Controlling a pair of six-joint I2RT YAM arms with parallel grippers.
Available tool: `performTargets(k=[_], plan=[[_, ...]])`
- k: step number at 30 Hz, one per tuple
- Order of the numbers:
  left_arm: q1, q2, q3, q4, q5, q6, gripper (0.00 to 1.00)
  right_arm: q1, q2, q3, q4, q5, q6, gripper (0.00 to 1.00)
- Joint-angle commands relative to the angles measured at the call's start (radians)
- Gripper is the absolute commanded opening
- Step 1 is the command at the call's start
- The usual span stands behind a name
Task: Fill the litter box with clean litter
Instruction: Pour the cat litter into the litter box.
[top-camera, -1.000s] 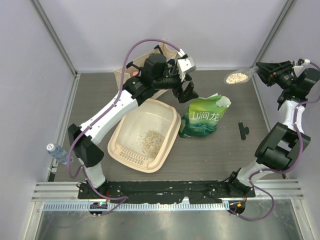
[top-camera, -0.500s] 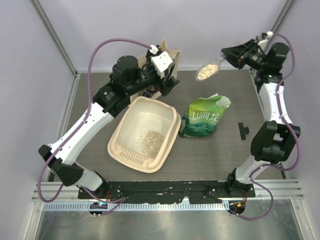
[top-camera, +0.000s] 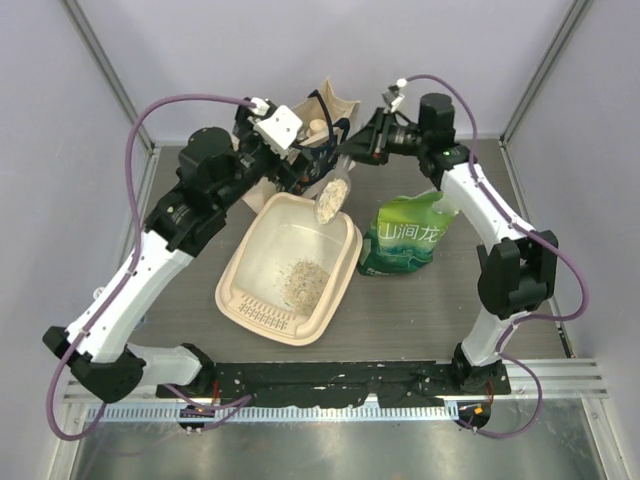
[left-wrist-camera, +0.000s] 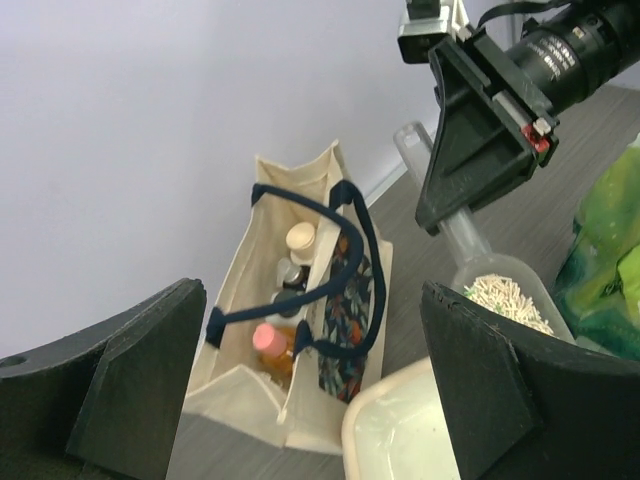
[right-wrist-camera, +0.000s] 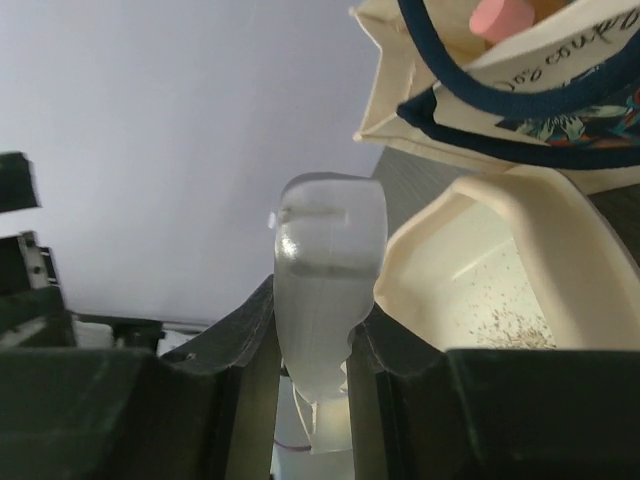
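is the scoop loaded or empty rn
Loaded: clean litter sits in the bowl of the scoop, which is gripped in the right pincer above the far corner of the litter box.

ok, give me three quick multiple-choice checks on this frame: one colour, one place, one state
1. The bag standing beside the litter box is:
A) blue B) red C) green

2. The scoop is:
A) over the bag B) over the litter box's far rim C) down inside the bag

3. The left end effector is:
A) open, holding nothing B) shut on the scoop C) shut on the bag

Key:
1 C, its face is green with white characters.
2 B, the right end effector holds it above that rim.
3 A, its fingers stand wide apart, gripping nothing.
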Motion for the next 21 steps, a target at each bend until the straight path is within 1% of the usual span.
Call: performTargets(k=[1, 3, 6, 7, 8, 9, 11, 16, 20, 21], plan=[[0.037, -0.093, -0.054, -0.091, -0.029, 0.012, 0.93, 0.071, 0.016, 0.055, -0.182, 0.121, -0.277, 0.01], [0.054, -0.124, -0.073, -0.134, -0.028, 0.001, 0.93, 0.108, 0.033, 0.062, -0.225, 0.149, -0.344, 0.01], [0.086, -0.157, -0.112, -0.255, -0.021, 0.007, 0.93, 0.166, 0.057, 0.092, -0.292, 0.207, -0.423, 0.01], [0.098, -0.167, -0.141, -0.31, -0.021, 0.012, 0.92, 0.186, 0.065, 0.115, -0.305, 0.229, -0.473, 0.01], [0.107, -0.176, -0.16, -0.324, -0.023, 0.007, 0.91, 0.205, 0.073, 0.129, -0.321, 0.258, -0.505, 0.01], [0.117, -0.202, -0.18, -0.332, -0.017, 0.003, 0.91, 0.244, 0.088, 0.143, -0.355, 0.284, -0.531, 0.01], [0.138, -0.225, -0.223, -0.335, -0.008, -0.007, 0.91, 0.275, 0.109, 0.169, -0.352, 0.299, -0.567, 0.01], [0.147, -0.245, -0.232, -0.329, -0.006, -0.048, 0.89, 0.355, 0.188, 0.236, -0.363, 0.352, -0.619, 0.01], [0.155, -0.253, -0.249, -0.324, -0.001, -0.043, 0.89, 0.387, 0.231, 0.327, -0.401, 0.422, -0.712, 0.01], [0.158, -0.254, -0.252, -0.329, -0.001, -0.043, 0.89, 0.394, 0.235, 0.348, -0.421, 0.447, -0.78, 0.01]])
